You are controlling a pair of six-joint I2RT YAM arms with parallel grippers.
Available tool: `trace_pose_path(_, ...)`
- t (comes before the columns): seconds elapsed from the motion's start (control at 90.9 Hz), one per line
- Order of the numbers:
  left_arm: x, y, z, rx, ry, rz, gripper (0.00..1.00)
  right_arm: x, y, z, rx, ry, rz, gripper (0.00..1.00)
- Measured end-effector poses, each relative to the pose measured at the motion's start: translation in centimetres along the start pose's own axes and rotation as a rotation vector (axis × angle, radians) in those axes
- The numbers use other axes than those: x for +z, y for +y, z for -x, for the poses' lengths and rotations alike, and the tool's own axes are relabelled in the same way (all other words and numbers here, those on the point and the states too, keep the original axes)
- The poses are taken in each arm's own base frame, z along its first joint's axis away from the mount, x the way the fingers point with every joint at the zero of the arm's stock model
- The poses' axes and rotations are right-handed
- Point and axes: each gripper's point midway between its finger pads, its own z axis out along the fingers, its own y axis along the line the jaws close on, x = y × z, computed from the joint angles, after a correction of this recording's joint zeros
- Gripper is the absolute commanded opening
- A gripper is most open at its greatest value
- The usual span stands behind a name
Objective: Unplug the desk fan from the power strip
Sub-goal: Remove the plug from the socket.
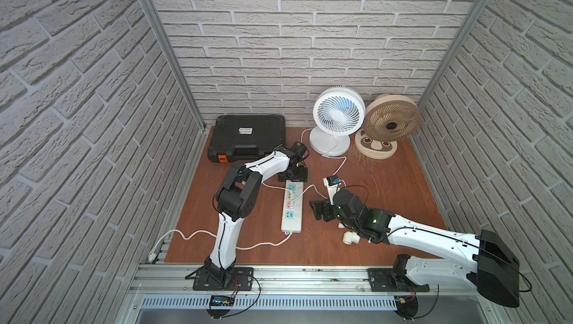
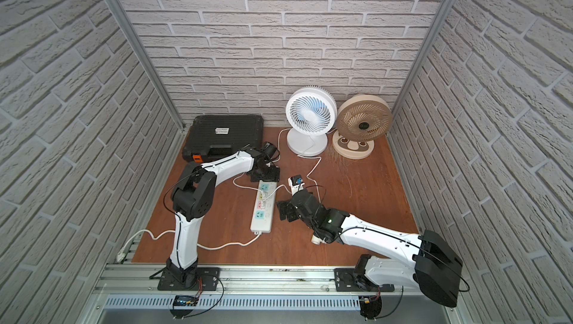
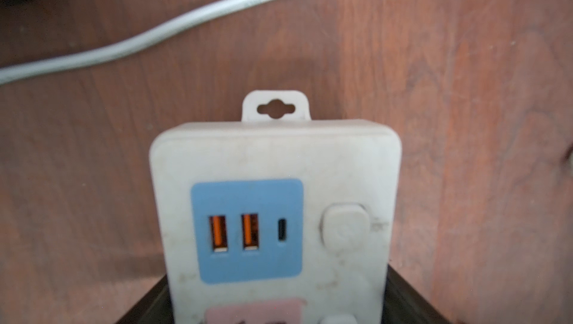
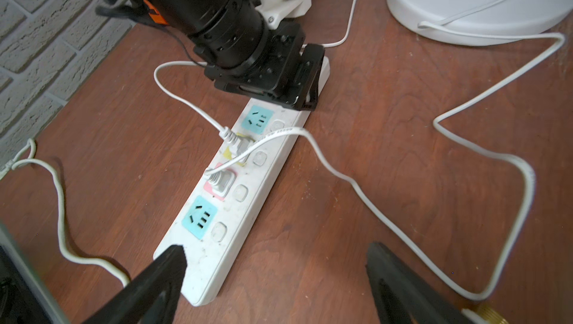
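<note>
The power strip (image 1: 292, 210) (image 4: 235, 201) lies lengthwise mid-table. Two white plugs sit in its middle sockets: one in the yellow socket (image 4: 240, 145), one in the pink socket (image 4: 218, 181). The cord (image 4: 524, 182) from the white desk fan (image 1: 338, 114) loops across the table to the pink-socket plug. My left gripper (image 1: 293, 176) (image 3: 277, 279) is shut across the strip's far end, by the USB ports (image 3: 235, 232). My right gripper (image 1: 319, 210) (image 4: 276, 251) is open just right of the strip's near end, holding nothing; one fingertip (image 4: 176, 252) overlaps the strip's corner.
A beige fan (image 1: 390, 120) stands right of the white one at the back wall. A black tool case (image 1: 246, 139) sits back left. White pipe fittings (image 1: 350, 238) lie under my right wrist. The strip's own cord (image 1: 186, 235) trails to the front left. Brick walls close three sides.
</note>
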Motion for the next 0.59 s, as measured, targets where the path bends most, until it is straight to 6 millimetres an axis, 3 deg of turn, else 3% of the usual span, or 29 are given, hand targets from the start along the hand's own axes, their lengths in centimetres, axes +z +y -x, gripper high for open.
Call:
trace_pose_path(0.242,-0.2,0.9,0.6,-0.110,-0.017,0.001,0.00,1.2,1.9,-1.7,-0.029,0.043,0.028,0.95)
trace_pose_path(0.594,-0.1,3.1,1.0,-0.226,0.004,0.132,0.00,4.1,3.6,-3.5,-0.027,0.102,0.040,0.92)
